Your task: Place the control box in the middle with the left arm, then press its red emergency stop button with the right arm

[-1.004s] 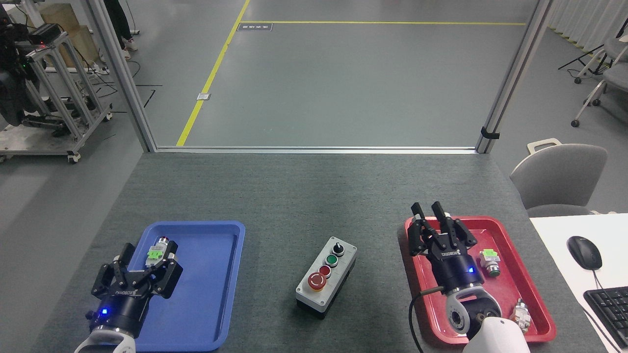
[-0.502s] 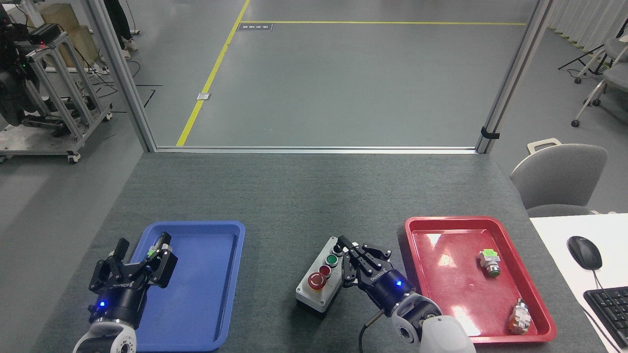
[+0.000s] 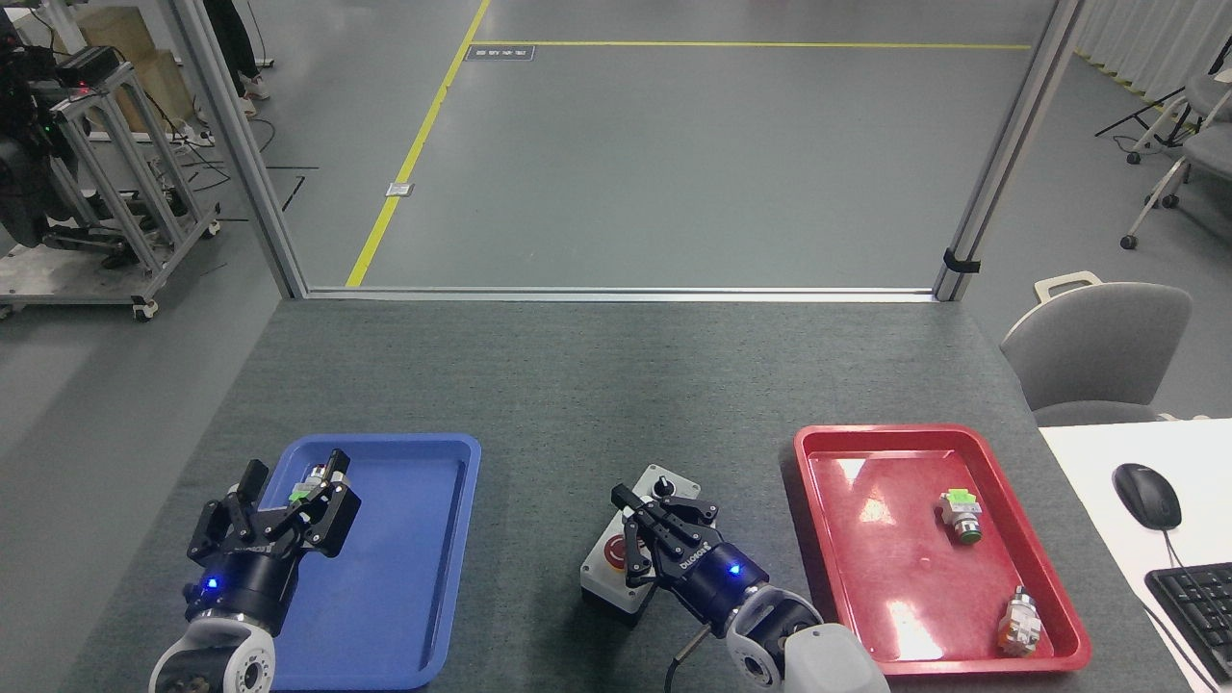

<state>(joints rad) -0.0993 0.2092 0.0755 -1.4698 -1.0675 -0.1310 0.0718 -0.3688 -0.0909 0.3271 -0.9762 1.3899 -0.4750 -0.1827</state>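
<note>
worktop (image 3: 577, 385): you are looking down at a dark grey felt surface, bare in its far half.

control box (image 3: 616, 577): it is sitting on the middle of the worktop, between the two trays and touching neither. its black knob (image 3: 662, 486) is showing at the far end; the green and small red buttons are lying hidden under your right claw.

red emergency stop button (image 3: 614, 551): only its left part is showing, at the near end of the box.

right claw (image 3: 630, 525): it is hanging over the box face, fingers drawn close together, tips pointing past the button. you cannot tell whether it is touching.

left claw (image 3: 294, 476): it is hovering over the blue tray (image 3: 404, 597) at its left edge, fingers spread apart, a loose push-button part (image 3: 310, 483) lying between them.

red tray (image 3: 866, 635): it is carrying two small loose parts, one with a green block (image 3: 961, 515), one near the front corner (image 3: 1018, 621).
</note>
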